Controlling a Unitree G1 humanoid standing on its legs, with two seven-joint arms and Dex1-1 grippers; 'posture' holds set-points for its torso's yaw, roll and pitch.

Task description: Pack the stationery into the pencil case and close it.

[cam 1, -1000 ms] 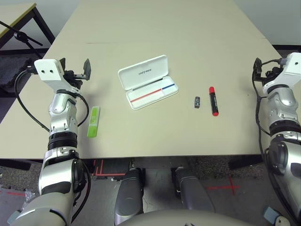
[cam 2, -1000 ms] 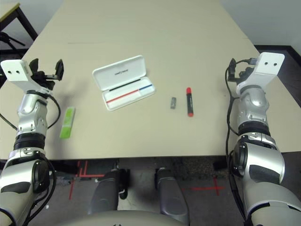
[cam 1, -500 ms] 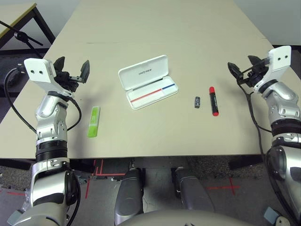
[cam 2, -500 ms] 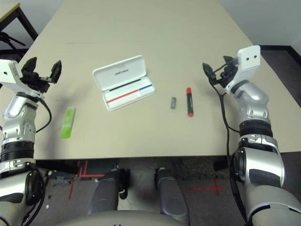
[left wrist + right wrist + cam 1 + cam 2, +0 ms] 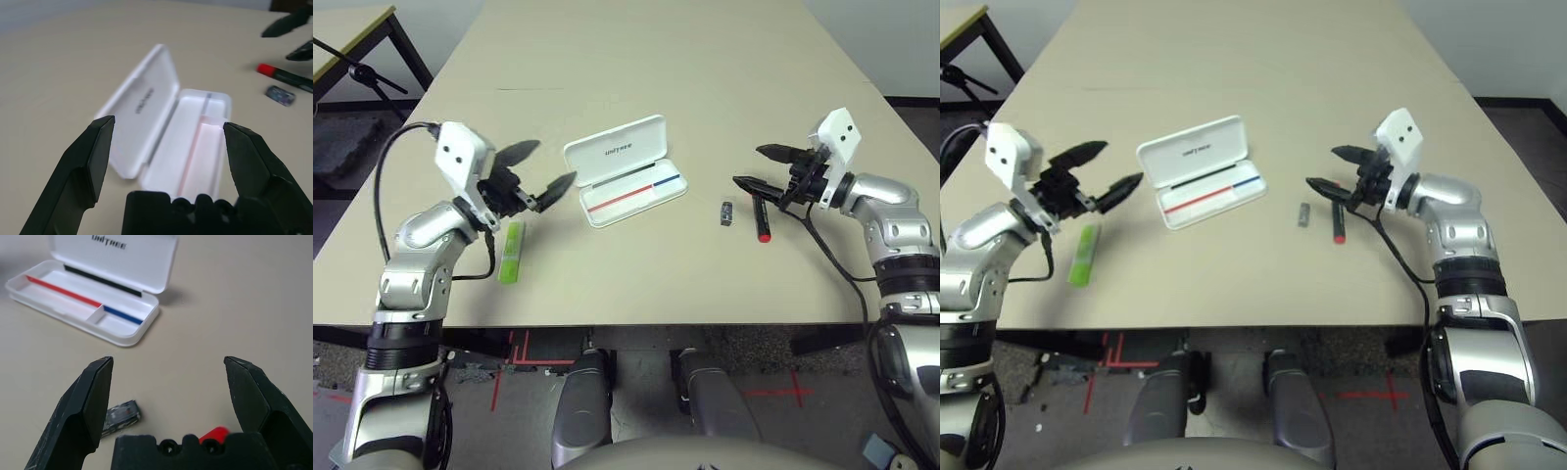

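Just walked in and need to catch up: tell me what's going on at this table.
A two-armed robot is starting to pack stationery. The white pencil case lies open on the table. The green highlighter, the small grey block and the red-capped marker all lie loose outside it. The left gripper hangs beside the case, above the highlighter, and the right gripper hangs over the marker. Both have jaws open, holding nothing.

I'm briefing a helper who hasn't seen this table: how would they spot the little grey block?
Find the open white pencil case mid-table, then look toward the robot's right gripper. Below its fingers lies a black marker with red cap; the tiny dark grey block lies just on the case side of it, far shorter and stubbier than the marker.
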